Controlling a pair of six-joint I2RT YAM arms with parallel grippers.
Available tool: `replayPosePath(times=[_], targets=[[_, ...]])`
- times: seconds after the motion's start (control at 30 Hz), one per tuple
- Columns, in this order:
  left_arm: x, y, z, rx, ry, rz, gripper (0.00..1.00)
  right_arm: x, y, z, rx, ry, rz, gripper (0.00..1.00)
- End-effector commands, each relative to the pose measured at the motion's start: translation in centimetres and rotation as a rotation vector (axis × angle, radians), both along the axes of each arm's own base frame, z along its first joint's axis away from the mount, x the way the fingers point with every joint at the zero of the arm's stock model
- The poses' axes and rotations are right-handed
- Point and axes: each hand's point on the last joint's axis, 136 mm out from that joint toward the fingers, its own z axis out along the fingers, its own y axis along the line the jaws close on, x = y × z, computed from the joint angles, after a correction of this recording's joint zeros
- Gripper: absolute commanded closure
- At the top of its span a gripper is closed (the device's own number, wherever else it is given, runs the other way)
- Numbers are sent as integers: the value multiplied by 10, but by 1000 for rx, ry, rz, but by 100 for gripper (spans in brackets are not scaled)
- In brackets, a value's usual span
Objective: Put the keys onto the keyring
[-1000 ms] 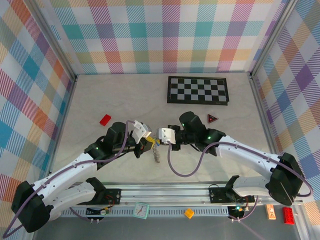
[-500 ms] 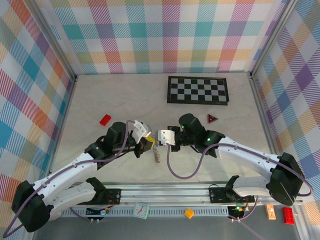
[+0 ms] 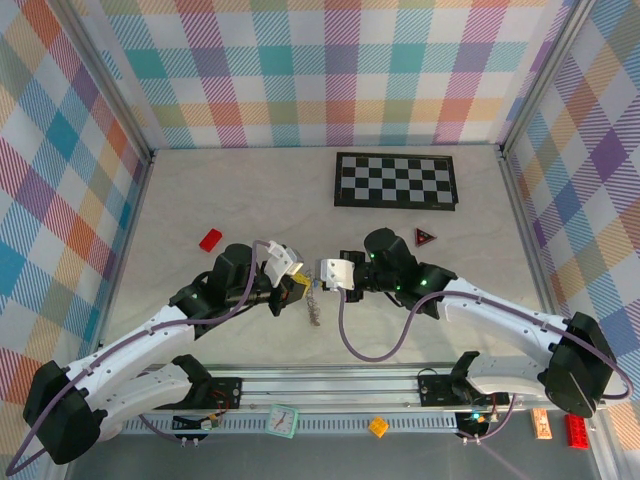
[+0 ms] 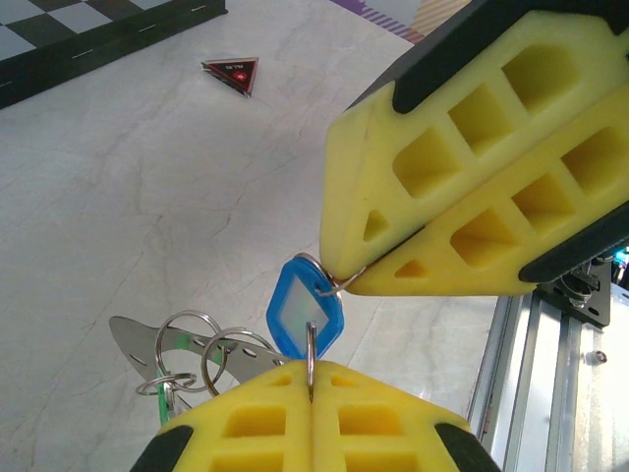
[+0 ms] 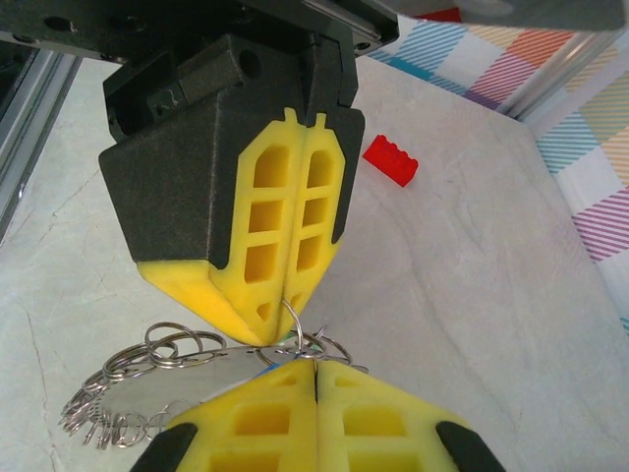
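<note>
**A:** Where do the two end effectors stand?

**B:** Tip to tip over the middle of the surface (image 3: 230, 200). The left end effector (image 4: 311, 376) has its yellow pads pressed together on a thin wire ring (image 4: 311, 346) that stands in front of the blue key (image 4: 303, 317). The right end effector (image 4: 344, 278) is clamped tight as well, nipping the wire where it loops over that key's top.

**A:** And the keyring?

**B:** The keyring (image 3: 313, 308), a silvery chain, trails just below the two tips in the top view. Whether it hangs free or lies flat I cannot tell. Several split rings (image 5: 182, 346) bunch beside it.

**A:** The green key?

**B:** A sliver of the green key (image 4: 183, 342) shows behind those rings, next to a flat metal tag (image 4: 126, 339).

**A:** Anything else around?

**B:** A red block (image 3: 210, 239) to the left, a red triangle (image 3: 426, 237) to the right and a chequered board (image 3: 395, 180) at the back, all well apart from the tips.
</note>
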Motion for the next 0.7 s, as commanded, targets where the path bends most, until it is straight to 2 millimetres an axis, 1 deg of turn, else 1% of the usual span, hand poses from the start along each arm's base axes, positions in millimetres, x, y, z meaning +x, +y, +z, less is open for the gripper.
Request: replayPosePath(times=[0.0,0.23,0.67], targets=[[-1,-8,20,-45,-24,-30,100,-1,3,3,12,-24,19,100],[-1,-8,20,-46,-21,-31,100,-2,7,3,15,-8,38,100],[1,-9,20,-47,-21,-23,100,-7,8,3,20,4,55,100]])
